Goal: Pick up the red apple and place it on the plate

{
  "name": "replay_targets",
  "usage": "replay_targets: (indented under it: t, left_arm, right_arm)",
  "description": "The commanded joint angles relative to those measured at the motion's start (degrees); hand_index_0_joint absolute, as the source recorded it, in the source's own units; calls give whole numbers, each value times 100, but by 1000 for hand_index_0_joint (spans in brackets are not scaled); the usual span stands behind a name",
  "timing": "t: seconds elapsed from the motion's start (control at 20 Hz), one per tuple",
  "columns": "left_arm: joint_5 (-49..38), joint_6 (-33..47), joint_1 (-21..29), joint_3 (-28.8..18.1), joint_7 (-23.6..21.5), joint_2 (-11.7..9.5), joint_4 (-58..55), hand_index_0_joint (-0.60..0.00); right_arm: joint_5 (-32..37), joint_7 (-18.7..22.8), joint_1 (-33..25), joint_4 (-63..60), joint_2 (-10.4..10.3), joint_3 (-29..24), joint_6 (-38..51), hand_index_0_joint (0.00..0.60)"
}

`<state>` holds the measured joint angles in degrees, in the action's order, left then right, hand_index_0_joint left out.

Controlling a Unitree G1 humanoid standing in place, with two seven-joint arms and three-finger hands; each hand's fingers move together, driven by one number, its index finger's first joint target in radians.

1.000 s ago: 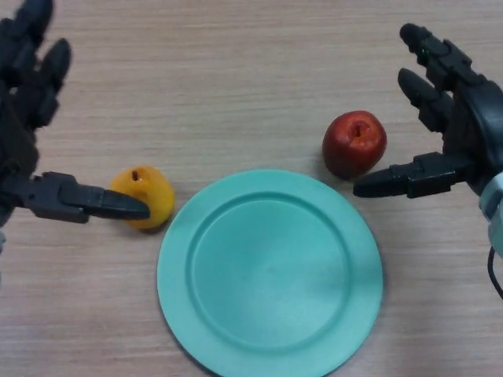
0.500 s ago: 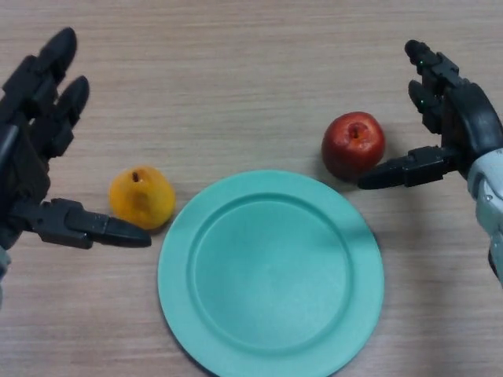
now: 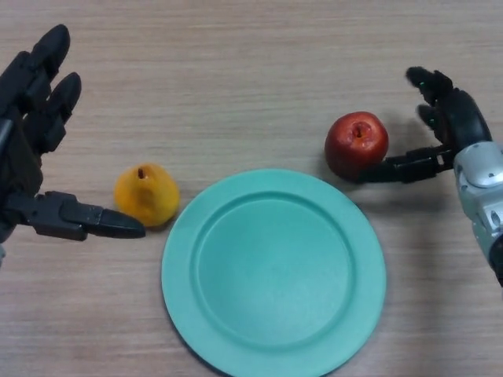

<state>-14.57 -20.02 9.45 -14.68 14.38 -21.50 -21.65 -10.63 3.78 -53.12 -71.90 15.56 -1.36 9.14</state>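
Head view only. Right hand [image 3: 454,126] in from the right edge, spread wide and holding nothing — thumb stretched low toward the red apple [image 3: 357,144], tip at or just short of its near lower side, fingers [image 3: 431,81] arched up beyond it and well clear. Red apple just to the hand's inner side, sitting upright on the wooden table [image 3: 236,71], stem dimple up, roundish, no long axis to speak of. Plate [image 3: 273,272] close beside the apple on its lower inner side, rim almost touching it, bare. Looks like a reach not yet closed: fingers must come round the far side before any lift. Left hand [image 3: 31,149] far across, also spread and empty, thumb pointing at a yellow pear-like fruit [image 3: 145,195] — clearly the more distant one.
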Motion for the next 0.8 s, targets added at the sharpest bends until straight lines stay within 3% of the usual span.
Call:
replay_targets:
  t: [0.05, 0.25, 0.5, 0.6, 0.8]
  left_arm:
    - [-16, 1112, 448, -637, -374, -367, -62, 0]
    - [-8, 1371, 633, -675, -658, -516, 113, 0]
    - [3, 1552, 525, -546, -806, -471, 96, 0]
    - [-51, 1542, 470, -515, -800, -456, 46, 0]
    - [-181, 1235, 414, -498, -708, -487, -92, 0]
  right_arm:
    - [-195, 325, -500, 197, 97, -42, 255, 600]
    - [-83, 169, -612, 446, 90, -201, 69, 600]
    - [337, -47, -447, 1523, 122, -317, -152, 600]
    - [559, -316, -13, 2685, 140, -272, -642, 600]
    - [1302, -918, 1380, 5904, 93, -275, -2646, 600]
